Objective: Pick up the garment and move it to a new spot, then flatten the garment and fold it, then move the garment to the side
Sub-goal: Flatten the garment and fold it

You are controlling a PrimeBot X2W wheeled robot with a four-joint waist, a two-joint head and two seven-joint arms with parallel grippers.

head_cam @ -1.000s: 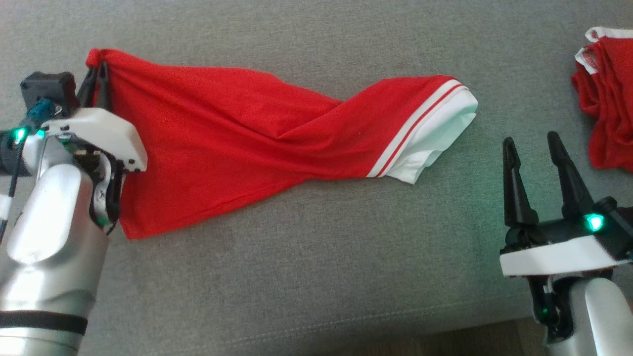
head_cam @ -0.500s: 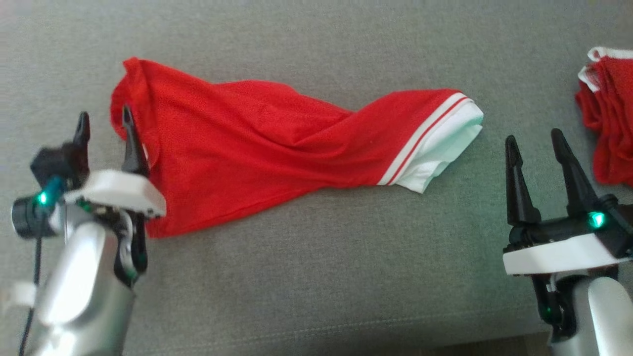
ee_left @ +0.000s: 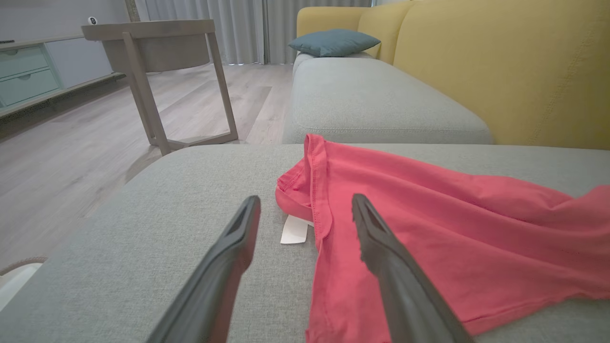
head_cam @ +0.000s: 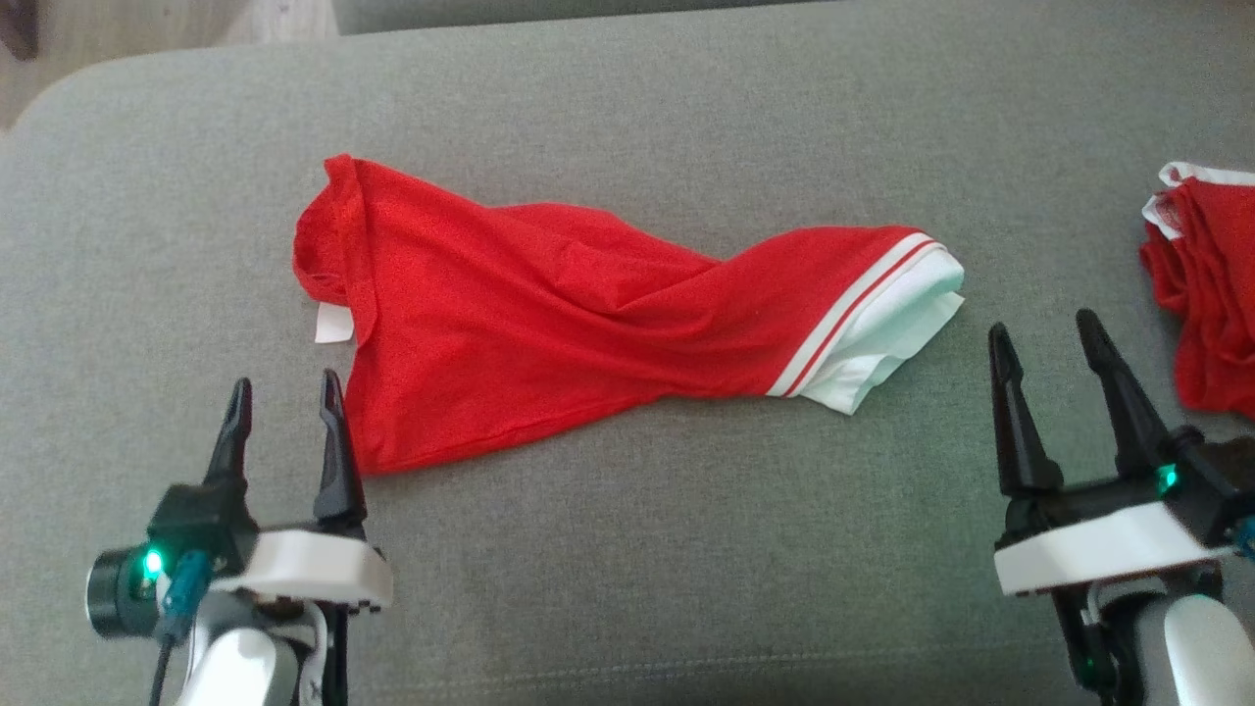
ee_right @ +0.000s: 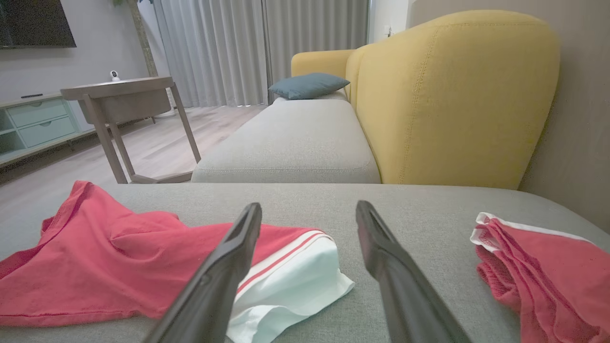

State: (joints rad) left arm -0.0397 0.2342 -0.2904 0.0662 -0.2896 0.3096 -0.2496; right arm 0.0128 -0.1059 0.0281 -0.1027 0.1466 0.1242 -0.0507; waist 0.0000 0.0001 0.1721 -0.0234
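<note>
A red garment point(head_cam: 549, 314) with a white, red-striped band at its right end lies twisted and wrinkled across the grey sofa cushion point(head_cam: 627, 549). A white label point(head_cam: 333, 324) sticks out by its bunched left end. My left gripper point(head_cam: 282, 390) is open, near the garment's lower left corner, holding nothing. In the left wrist view the garment point(ee_left: 452, 228) lies just ahead of and right of my fingers point(ee_left: 381, 247). My right gripper point(head_cam: 1044, 333) is open too, right of the white band point(ee_right: 290, 281).
A second red garment with white trim point(head_cam: 1201, 284) lies bunched at the cushion's right edge point(ee_right: 538, 267). Yellow sofa backs point(ee_right: 448, 100), a further grey seat with a blue pillow point(ee_right: 307, 85) and a wooden side table point(ee_left: 152, 52) stand beyond. Wood floor point(ee_left: 71, 147) lies left.
My left gripper let go of the garment's left end, opened and pulled back toward me. The released end dropped onto the cushion. The camera tilted, showing more of the far side.
</note>
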